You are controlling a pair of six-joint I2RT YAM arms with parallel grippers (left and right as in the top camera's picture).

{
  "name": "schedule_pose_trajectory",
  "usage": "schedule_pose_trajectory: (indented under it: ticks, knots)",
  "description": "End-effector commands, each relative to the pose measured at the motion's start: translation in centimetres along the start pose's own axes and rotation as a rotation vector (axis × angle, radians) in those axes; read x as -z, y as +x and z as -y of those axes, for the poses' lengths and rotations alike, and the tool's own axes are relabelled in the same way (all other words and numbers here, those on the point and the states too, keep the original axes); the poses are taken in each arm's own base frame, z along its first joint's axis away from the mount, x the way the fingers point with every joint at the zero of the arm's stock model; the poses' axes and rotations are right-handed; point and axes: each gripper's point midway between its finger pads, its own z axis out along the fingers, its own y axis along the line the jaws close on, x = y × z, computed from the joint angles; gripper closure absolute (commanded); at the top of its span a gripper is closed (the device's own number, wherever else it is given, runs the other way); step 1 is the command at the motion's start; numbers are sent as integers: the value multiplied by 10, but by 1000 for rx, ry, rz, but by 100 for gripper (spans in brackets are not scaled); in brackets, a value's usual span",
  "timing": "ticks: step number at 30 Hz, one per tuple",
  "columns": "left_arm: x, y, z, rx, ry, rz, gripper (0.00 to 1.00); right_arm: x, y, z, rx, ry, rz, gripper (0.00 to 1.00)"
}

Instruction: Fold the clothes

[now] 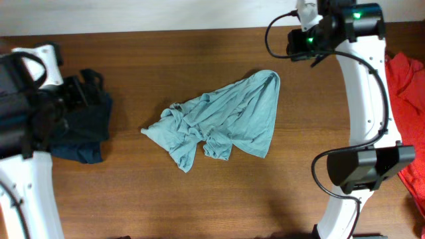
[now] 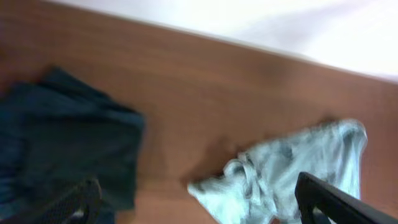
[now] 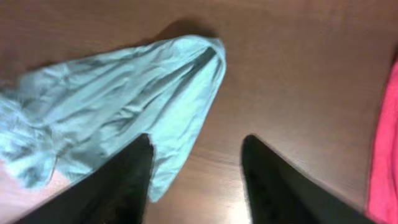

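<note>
On the left of the brown wooden counter [image 1: 199,206], the left pincer [image 2: 198,186] hangs over the edge of a heap of dark navy clothes [image 1: 83,129], its jaws spread wide and holding nothing. To its right, at the counter's middle, lies the pale blue-green trouser-like garment of thin, wrinkled cloth [image 1: 226,119]. It is bunched and twisted at its left end and flatter toward its far right corner. A bright red garment [image 1: 406,93] lies at the right edge, well apart. Farthest back, the right pincer [image 3: 198,143] hovers near the pale garment's far corner, partly open and empty.
</note>
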Motion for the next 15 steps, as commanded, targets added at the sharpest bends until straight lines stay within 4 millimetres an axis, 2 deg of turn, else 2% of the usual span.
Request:
schedule_pose_trajectory:
  ticks: [1,7,12,15]
  knots:
    - [-28,22,42,-191,182,-125,1,8,3,-24,-8,-119,-4,46]
    - [-79,82,85,-429,274,-379,7,8,16,-25,-17,-123,-55,40]
    - [-130,120,96,-553,185,-528,11,9,24,-25,-25,-124,-90,40]
    - [-156,144,98,-584,169,-613,23,9,28,-25,-27,-125,-104,40]
